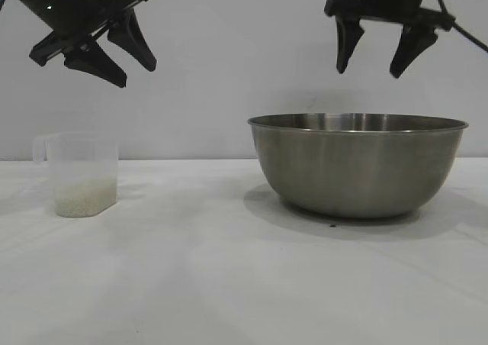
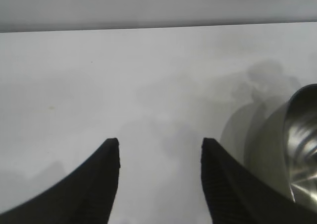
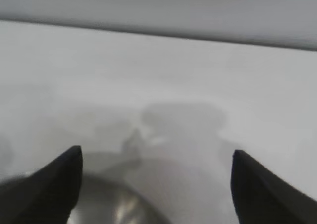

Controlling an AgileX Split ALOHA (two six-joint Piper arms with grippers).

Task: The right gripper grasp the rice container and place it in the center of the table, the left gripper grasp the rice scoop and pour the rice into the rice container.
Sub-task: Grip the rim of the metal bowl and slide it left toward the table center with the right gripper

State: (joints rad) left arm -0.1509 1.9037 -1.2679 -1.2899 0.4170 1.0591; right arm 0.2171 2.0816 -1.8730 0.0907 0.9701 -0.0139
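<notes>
Bowl: the rice container point(image 1: 357, 164) is a wide, round, brushed-steel bowl with a thin rolled rim, standing upright on the right half of the tabletop, casting a soft shadow around its base.
Cup: the rice scoop point(image 1: 82, 174) is a small, cloudy, see-through plastic measuring cup with a loop handle at its rim, upright near the left edge of the tabletop, well apart from the bowl.
Grains: the rice point(image 1: 85, 198) lies as a low, pale beige layer in the bottom of the cup.
Surface: the table point(image 1: 229, 284) is plain, white and matte.
Left claw: the left gripper point(image 1: 136, 69) hangs in the air above the cup, tilted, its two black wedge fingers spread apart and pinching nothing.
Right claw: the right gripper point(image 1: 370, 72) hovers just above the bowl's rim, its pointed fingers spread wide, nothing between them.
Left wrist view: ribbed finger pads point(image 2: 106, 184) show here, and a shiny curved slice of the bowl point(image 2: 297, 154) at one side; the cup is out of sight.
Right wrist view: black fingertips point(image 3: 64, 174) frame the blurred steel rim point(image 3: 114, 204) beneath.
</notes>
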